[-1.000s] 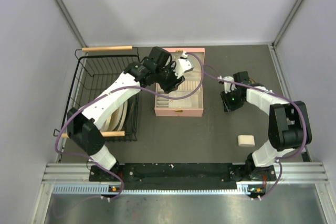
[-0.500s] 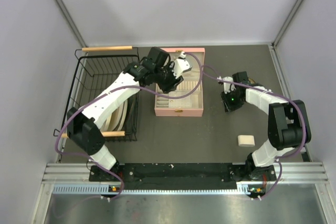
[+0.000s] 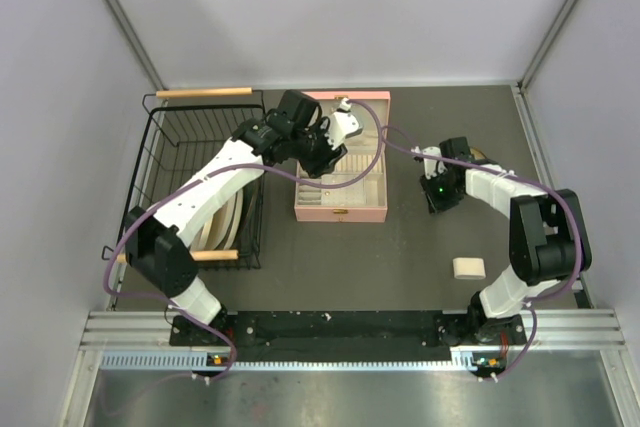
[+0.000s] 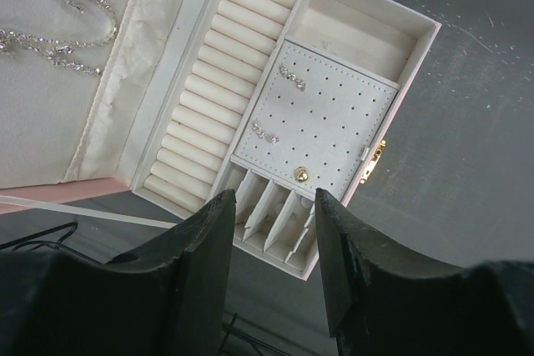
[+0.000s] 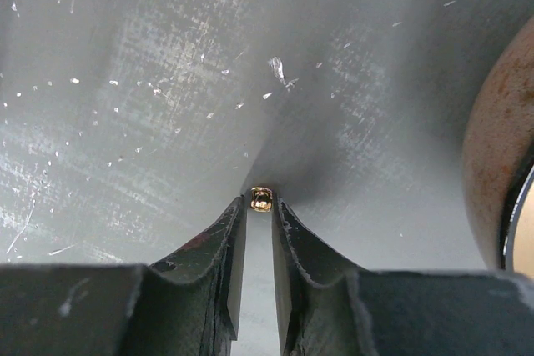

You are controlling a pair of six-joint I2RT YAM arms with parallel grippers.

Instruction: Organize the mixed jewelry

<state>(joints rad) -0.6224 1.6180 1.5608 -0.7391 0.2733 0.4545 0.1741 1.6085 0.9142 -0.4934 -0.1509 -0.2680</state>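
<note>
Evidently midway. With left tool (image 4: 273,202) released and empty, hovers over open pink box (image 3: 340,212) at far edge of bench (image 3: 400,267): chains (image 4: 62,14) laid in lid (image 4: 50,114), studs (image 4: 293,77) pinned on card (image 4: 334,131). With right tool (image 5: 260,206) narrow about gold bead (image 5: 261,198) just right of box; cannot tell if pinched.

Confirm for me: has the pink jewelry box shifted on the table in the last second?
No. The pink jewelry box has not moved. Its left side keeps the same gap to the wire basket, and its front edge lies where it did.
</note>
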